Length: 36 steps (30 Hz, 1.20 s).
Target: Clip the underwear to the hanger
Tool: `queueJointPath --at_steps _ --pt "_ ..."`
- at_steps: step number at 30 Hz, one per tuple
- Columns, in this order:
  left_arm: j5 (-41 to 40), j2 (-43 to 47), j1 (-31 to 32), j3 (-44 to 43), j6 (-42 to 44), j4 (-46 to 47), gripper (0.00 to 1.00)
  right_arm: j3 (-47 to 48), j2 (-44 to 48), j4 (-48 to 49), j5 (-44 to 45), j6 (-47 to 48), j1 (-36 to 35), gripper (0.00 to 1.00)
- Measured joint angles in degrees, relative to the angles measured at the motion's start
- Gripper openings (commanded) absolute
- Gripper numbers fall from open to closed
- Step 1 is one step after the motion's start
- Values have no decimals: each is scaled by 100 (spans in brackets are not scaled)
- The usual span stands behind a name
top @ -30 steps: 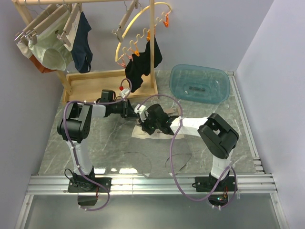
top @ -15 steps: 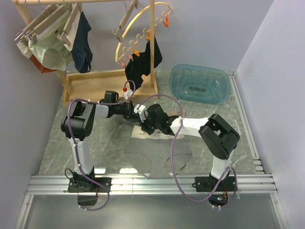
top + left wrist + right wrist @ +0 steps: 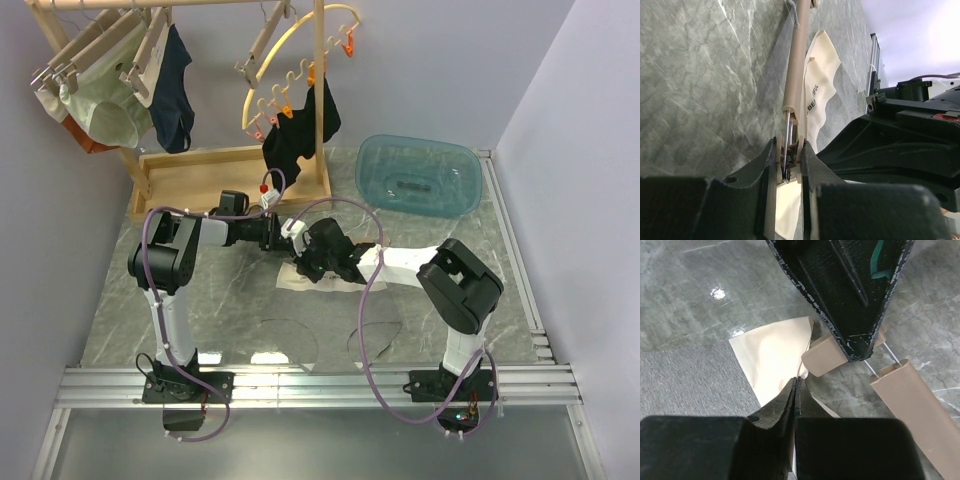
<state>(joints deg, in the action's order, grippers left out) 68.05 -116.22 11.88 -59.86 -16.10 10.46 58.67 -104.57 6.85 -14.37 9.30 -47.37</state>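
Note:
The pale beige underwear (image 3: 296, 283) lies flat on the marble table, under both grippers. The wooden hanger (image 3: 796, 65) lies on the table beside it, mostly hidden under the right arm in the top view. My left gripper (image 3: 788, 162) is shut on one clip of the hanger, squeezing it at the bar's near end. It also shows in the top view (image 3: 287, 231). My right gripper (image 3: 797, 381) is shut on an edge of the underwear (image 3: 771, 352), right next to that clip (image 3: 824, 356). The hanger bar (image 3: 910, 395) runs off to the right.
A wooden rack with a tray base (image 3: 200, 165) stands at the back left, with pale green briefs (image 3: 105, 112) and navy briefs (image 3: 176, 90) hanging. A yellow curved hanger (image 3: 290, 55) holds a black garment (image 3: 300, 140). A blue tub (image 3: 418, 175) sits at the back right.
My left gripper has moved a little to the right, closer to my right gripper. In the last half second nothing visibly moved.

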Motion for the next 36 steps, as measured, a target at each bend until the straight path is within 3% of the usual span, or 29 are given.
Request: queueJointPath --at_steps 23,36 --pt "260 -107 -55 -168 850 -826 0 0 0 0 37 20 0 0" --pt "286 -107 -107 -122 369 -339 0 15 0 -15 9 61 0 0"
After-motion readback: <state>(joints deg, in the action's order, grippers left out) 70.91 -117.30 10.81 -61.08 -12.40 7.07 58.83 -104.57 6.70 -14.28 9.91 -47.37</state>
